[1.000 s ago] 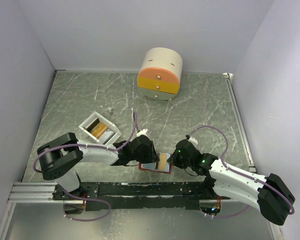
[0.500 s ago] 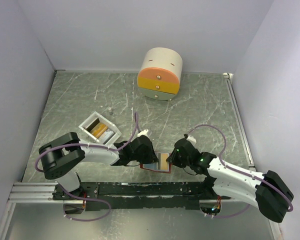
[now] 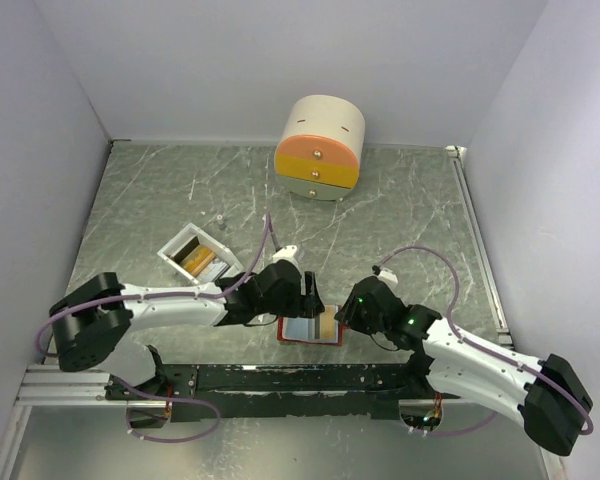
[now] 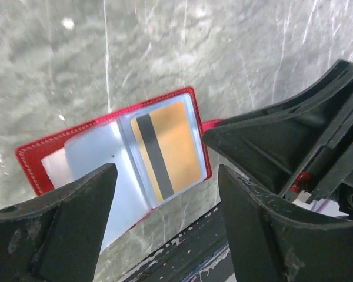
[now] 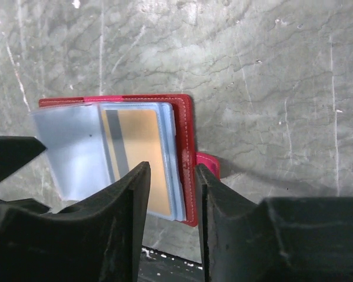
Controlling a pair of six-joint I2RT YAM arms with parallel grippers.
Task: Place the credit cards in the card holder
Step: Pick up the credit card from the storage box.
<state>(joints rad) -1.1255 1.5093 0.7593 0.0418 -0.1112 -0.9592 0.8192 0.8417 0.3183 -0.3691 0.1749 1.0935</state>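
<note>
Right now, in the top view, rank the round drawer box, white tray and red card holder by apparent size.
Largest: round drawer box.
Next: white tray.
Smallest: red card holder, but partly covered, so tray versus holder is unsure.

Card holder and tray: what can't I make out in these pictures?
- card holder: near edge hidden behind the jaws in both wrist views; contact unclear.
- left sleeve: left wrist view, cloudy plastic hides whether a card is inside.
- white tray: top view only; its cards too small to count.
- orange card: any print blurred in both wrist views.
</note>
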